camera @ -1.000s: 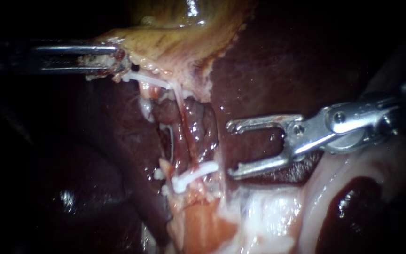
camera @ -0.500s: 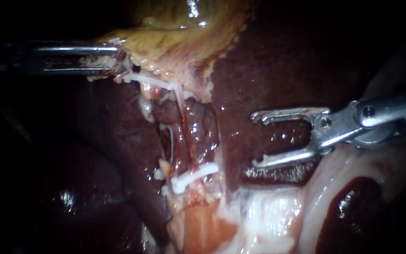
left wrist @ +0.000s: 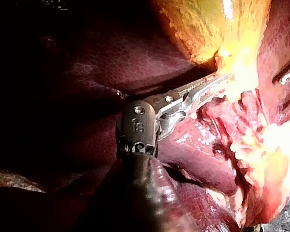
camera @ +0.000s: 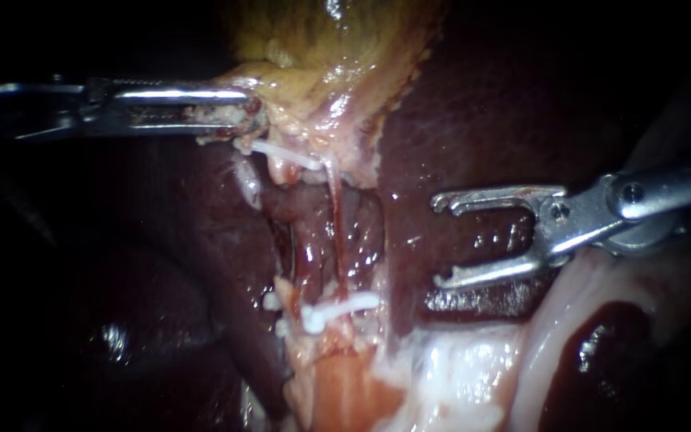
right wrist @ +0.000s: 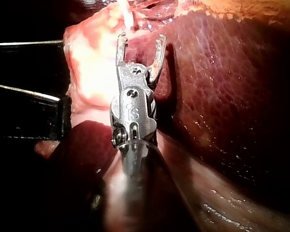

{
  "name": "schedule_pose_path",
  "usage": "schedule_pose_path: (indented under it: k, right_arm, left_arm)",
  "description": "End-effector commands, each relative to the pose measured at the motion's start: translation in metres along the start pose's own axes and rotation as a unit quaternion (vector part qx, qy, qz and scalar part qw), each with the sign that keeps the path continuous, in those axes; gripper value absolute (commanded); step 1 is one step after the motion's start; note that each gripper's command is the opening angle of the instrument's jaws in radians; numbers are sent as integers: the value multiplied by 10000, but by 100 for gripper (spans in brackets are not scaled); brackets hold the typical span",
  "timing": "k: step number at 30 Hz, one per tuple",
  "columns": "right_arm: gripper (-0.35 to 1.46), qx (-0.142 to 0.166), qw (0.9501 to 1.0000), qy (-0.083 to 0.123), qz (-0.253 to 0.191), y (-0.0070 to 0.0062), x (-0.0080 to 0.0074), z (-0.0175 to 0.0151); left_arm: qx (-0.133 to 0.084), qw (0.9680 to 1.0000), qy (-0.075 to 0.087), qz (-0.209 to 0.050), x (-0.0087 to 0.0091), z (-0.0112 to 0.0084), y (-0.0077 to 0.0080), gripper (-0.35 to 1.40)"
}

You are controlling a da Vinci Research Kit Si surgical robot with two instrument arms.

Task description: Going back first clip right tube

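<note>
Dark liver [camera: 481, 104] is filling the background and fading into black on every side, with the yellow gallbladder [camera: 337, 40] hanging above. The left instrument [camera: 245, 114] is reaching in level, its jaws clamping the gallbladder's ragged lower rim (their tips are sinking into the tissue and are hard to make out). The right instrument [camera: 439, 240] is hovering over bare liver, its jaws gaping wide and holding nothing, well apart from the white clip [camera: 337, 310]. That clip is sitting across the lower end of the tube [camera: 336, 232], which is running down the raw red groove. Below the clip the tube is vanishing under pale tissue [camera: 457, 360]. The right shaft is running off the view's edge.
</note>
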Motion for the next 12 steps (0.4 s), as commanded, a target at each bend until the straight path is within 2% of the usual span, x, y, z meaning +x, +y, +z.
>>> schedule_pose_path:
  k: [1,12]
  right_arm:
    - [50,0,10000,1,0,0,0,0]
    - [50,-2,10000,1,1,-1,0,0]
  left_arm:
    - [49,10000,-2,9,-2,2,0,-35]
    - [39,10000,-5,13,-4,4,1,-35]
